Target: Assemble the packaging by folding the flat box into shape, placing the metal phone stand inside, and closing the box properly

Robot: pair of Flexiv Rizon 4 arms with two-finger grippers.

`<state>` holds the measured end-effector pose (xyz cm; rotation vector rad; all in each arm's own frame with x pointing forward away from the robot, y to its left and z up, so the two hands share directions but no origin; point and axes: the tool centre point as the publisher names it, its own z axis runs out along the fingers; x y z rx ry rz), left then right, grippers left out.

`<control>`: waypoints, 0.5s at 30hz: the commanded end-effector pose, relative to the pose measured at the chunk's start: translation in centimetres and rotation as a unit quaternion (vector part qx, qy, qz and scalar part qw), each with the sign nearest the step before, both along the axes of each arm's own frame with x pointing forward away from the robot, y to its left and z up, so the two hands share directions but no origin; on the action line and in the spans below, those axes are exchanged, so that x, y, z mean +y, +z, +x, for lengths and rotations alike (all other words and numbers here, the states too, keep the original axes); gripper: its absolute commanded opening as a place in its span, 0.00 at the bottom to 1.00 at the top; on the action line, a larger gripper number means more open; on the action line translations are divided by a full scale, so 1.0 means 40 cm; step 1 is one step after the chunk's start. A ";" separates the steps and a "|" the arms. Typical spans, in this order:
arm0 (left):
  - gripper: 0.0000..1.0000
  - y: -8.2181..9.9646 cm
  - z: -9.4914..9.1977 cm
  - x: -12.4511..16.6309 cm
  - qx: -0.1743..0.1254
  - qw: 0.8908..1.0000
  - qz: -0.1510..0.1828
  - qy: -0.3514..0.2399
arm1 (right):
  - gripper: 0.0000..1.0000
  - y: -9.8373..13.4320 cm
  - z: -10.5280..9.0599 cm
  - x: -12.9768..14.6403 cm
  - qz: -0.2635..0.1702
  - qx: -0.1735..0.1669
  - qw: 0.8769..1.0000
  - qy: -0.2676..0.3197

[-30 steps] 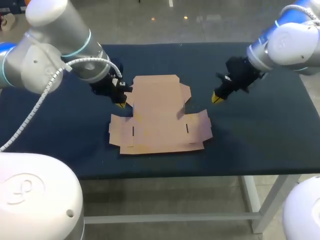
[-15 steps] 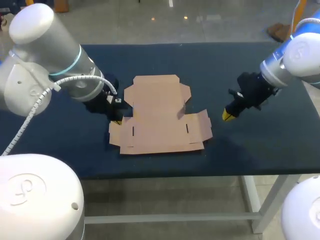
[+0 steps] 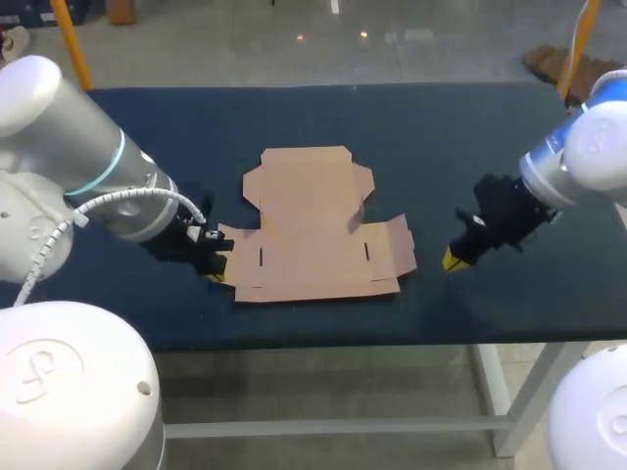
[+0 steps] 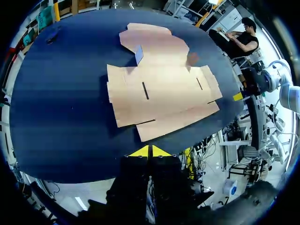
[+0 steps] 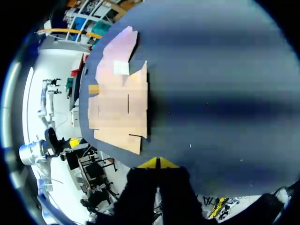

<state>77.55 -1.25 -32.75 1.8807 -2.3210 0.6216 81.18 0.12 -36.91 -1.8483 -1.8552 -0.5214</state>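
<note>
The flat brown cardboard box (image 3: 313, 225) lies unfolded in the middle of the dark table (image 3: 470, 127), flaps spread out. My left gripper (image 3: 216, 275) hangs shut and empty just off the cardboard's front left corner. My right gripper (image 3: 450, 260) is shut and empty, a short way right of the cardboard's right flap. In the left wrist view the cardboard (image 4: 159, 93) lies ahead of the closed yellow tips of my left gripper (image 4: 149, 151). In the right wrist view the cardboard (image 5: 119, 110) lies ahead and off to one side of my right gripper (image 5: 158, 162). The metal phone stand shows small and dark blue at the table's far left in the left wrist view.
The table's front edge (image 3: 392, 338) runs close below both grippers. Bare dark cloth surrounds the cardboard on every side.
Both arms have drawn back from the cardboard toward the table's front: the left gripper from the upper left flap to the front left corner, the right gripper outward and down.
</note>
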 end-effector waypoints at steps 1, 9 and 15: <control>0.00 -0.011 -0.028 0.021 -0.016 1.000 -0.015 0.011 | 0.00 0.001 -0.046 0.001 -0.002 -0.041 0.999 -0.031; 0.00 -0.040 -0.032 0.028 0.007 1.000 -0.022 0.019 | 0.00 -0.026 -0.075 0.004 0.003 -0.047 0.997 -0.053; 0.00 -0.054 -0.023 0.035 0.026 0.999 -0.021 0.031 | 0.00 -0.037 -0.079 0.003 0.010 -0.049 0.996 -0.070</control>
